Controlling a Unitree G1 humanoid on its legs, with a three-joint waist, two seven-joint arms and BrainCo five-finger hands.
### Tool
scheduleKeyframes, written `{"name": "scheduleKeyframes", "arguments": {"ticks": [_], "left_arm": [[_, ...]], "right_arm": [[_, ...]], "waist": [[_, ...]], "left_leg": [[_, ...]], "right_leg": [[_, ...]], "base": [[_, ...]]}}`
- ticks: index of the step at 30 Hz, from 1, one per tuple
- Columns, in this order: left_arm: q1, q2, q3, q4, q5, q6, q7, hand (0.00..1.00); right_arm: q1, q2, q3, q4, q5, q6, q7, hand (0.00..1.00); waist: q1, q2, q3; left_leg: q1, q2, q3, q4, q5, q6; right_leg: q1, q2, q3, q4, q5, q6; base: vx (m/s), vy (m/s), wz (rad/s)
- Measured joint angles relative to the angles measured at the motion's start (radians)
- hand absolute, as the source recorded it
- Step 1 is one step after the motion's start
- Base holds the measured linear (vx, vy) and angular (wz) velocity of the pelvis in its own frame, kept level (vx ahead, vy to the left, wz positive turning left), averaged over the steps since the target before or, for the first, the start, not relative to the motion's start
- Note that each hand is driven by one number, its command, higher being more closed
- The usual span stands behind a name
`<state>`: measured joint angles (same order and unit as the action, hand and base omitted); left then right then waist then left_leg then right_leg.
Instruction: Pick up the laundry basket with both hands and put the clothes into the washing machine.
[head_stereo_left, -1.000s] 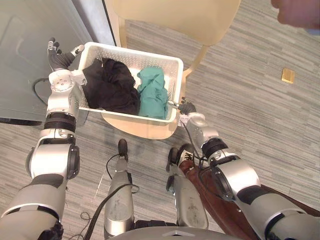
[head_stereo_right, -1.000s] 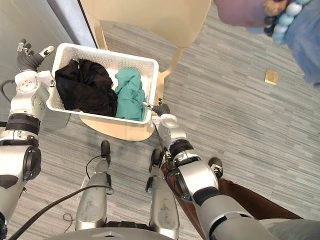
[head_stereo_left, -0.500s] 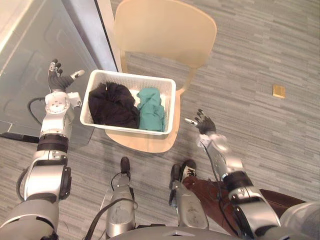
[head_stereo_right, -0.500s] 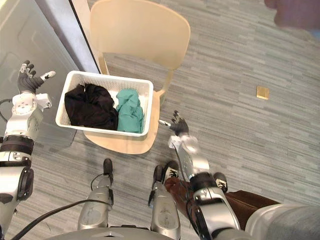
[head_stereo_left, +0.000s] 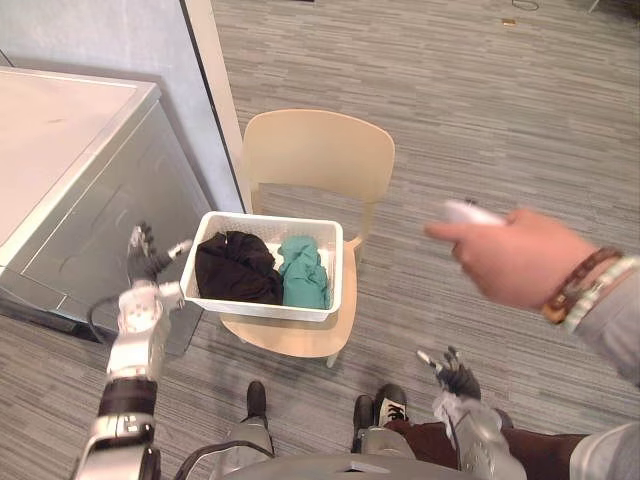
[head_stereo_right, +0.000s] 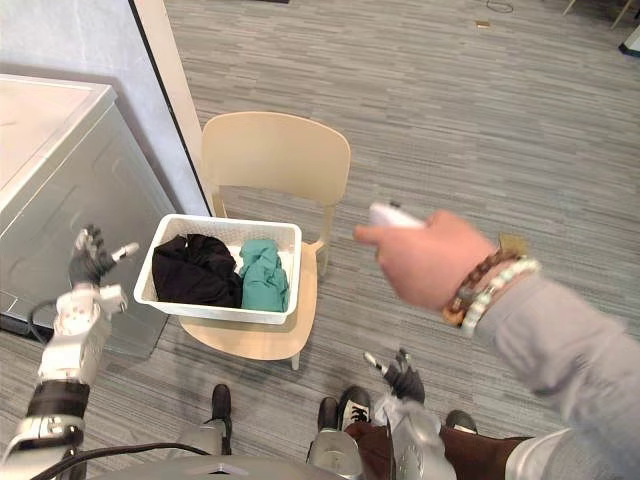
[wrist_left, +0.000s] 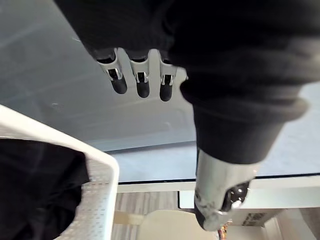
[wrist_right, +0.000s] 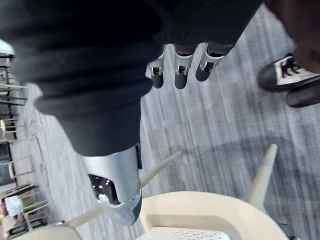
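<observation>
A white laundry basket (head_stereo_left: 262, 307) stands on the seat of a beige chair (head_stereo_left: 318, 157). It holds a black garment (head_stereo_left: 235, 268) and a green garment (head_stereo_left: 303, 272). My left hand (head_stereo_left: 148, 264) is open, just beside the basket's left end and apart from it; its fingers (wrist_left: 142, 83) are straight, with the basket's rim (wrist_left: 103, 171) close by. My right hand (head_stereo_left: 456, 376) is open low on the right, well clear of the basket, over the floor. Its fingers (wrist_right: 179, 75) hold nothing, and the chair's seat (wrist_right: 200, 215) shows past its thumb.
The grey washing machine (head_stereo_left: 65, 170) stands at the left, right behind my left hand. A person's hand (head_stereo_left: 508, 260) with bead bracelets holds a small white thing (head_stereo_left: 470, 212) over the floor to the right of the chair. A person's shoe (wrist_right: 290, 80) is near my right hand.
The camera has drawn back. My right hand has left the basket's right rim and moved away to the right. A person's hand has come in from the right.
</observation>
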<state>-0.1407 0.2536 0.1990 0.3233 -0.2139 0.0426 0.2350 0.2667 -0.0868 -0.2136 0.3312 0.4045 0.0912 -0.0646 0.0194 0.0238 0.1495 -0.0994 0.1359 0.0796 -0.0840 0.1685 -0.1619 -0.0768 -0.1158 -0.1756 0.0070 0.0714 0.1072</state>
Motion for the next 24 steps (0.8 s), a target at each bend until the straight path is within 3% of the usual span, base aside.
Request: {"name": "scheduleKeyframes", "arguments": {"ticks": [5, 9, 15, 24], "left_arm": [[0.104, -0.043, 0.021, 0.006, 0.056, 0.014, 0.000, 0.00], [0.140, -0.060, 0.035, 0.085, 0.114, 0.015, 0.001, 0.00], [0.165, -0.088, 0.035, 0.386, 0.159, 0.017, -0.001, 0.00], [0.177, -0.156, -0.006, 0.611, 0.176, -0.007, -0.041, 0.00]], "right_arm": [[0.005, 0.046, 0.002, 0.180, -0.092, 0.004, 0.002, 0.00], [-0.009, 0.057, 0.003, 0.282, -0.099, -0.001, 0.018, 0.00], [-0.058, 0.058, -0.009, 0.401, -0.131, -0.041, 0.009, 0.00], [-0.143, 0.058, -0.119, 0.604, -0.175, -0.084, -0.013, 0.00]], "waist": [[0.005, -0.012, -0.022], [0.008, -0.014, -0.029], [0.004, -0.018, -0.031], [-0.001, -0.028, -0.036]], "left_leg": [[-0.002, -0.002, 0.003, 0.000, 0.000, 0.000], [-0.003, -0.008, 0.004, -0.001, -0.002, 0.002], [-0.006, -0.008, 0.019, -0.001, -0.009, 0.001], [0.045, -0.013, 0.062, -0.001, -0.045, 0.000]], "right_leg": [[0.007, 0.001, 0.005, -0.023, 0.000, 0.000], [0.012, 0.001, 0.008, -0.036, 0.000, 0.000], [0.012, 0.002, 0.029, -0.061, 0.000, 0.001], [0.034, -0.001, 0.065, -0.063, 0.004, 0.007]], "base": [[0.00, 0.001, 0.02], [0.00, 0.000, 0.00], [0.02, 0.002, -0.07], [0.05, -0.007, -0.14]]}}
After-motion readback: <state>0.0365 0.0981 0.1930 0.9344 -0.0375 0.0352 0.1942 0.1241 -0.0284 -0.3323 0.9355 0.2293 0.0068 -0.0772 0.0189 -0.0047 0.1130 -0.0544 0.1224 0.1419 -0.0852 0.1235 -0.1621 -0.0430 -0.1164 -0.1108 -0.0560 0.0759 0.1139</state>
